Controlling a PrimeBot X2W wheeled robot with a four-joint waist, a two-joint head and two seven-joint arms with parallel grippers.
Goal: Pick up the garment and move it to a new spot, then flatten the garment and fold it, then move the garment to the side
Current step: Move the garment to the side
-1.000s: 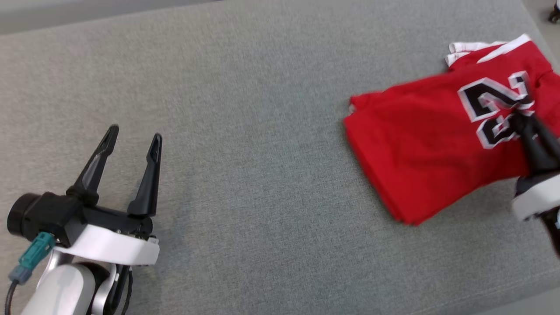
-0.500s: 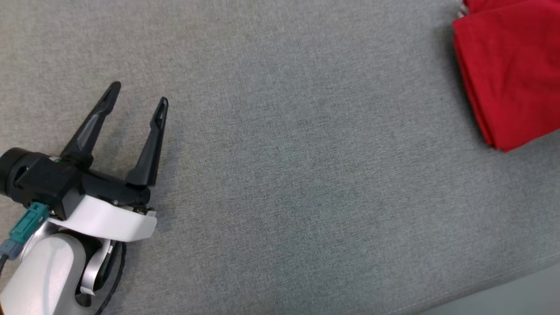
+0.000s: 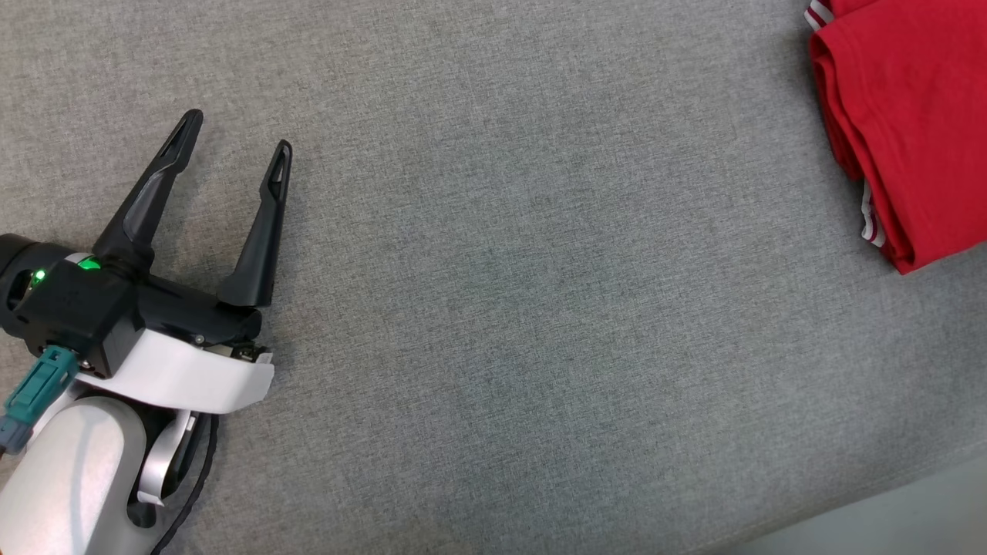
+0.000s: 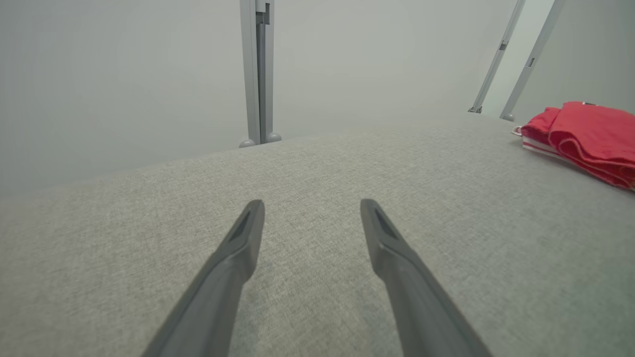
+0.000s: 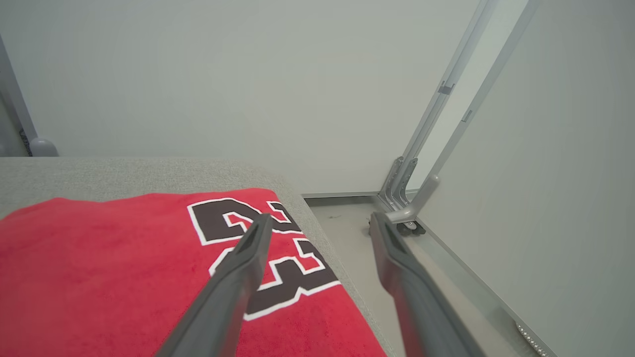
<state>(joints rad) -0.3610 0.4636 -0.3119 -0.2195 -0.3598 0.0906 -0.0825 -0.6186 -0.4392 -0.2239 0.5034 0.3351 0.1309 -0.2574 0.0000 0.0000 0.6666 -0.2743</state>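
Note:
The garment [image 3: 910,131], a red jersey with white trim and a black-and-white number, lies folded at the table's far right edge. From the left wrist view the garment [image 4: 585,136] sits off to the right. My left gripper [image 3: 235,129] hovers open over the bare grey surface at the left, far from the garment; its fingers [image 4: 238,248] are spread with nothing between them. My right gripper [image 5: 317,223] stands open just above the garment [image 5: 124,277], over the number near the table's right edge, holding nothing.
The grey fabric table [image 3: 501,308] stretches between the left gripper and the garment. Past the table's right edge lies the floor [image 5: 357,238], with metal frame legs [image 5: 412,198] and a caster. A vertical post [image 4: 258,69] stands behind the table.
The head camera has tilted down, and the garment has moved toward the table's right edge. The right gripper, shut on the garment a second ago, now stands open above it. The left gripper stays open.

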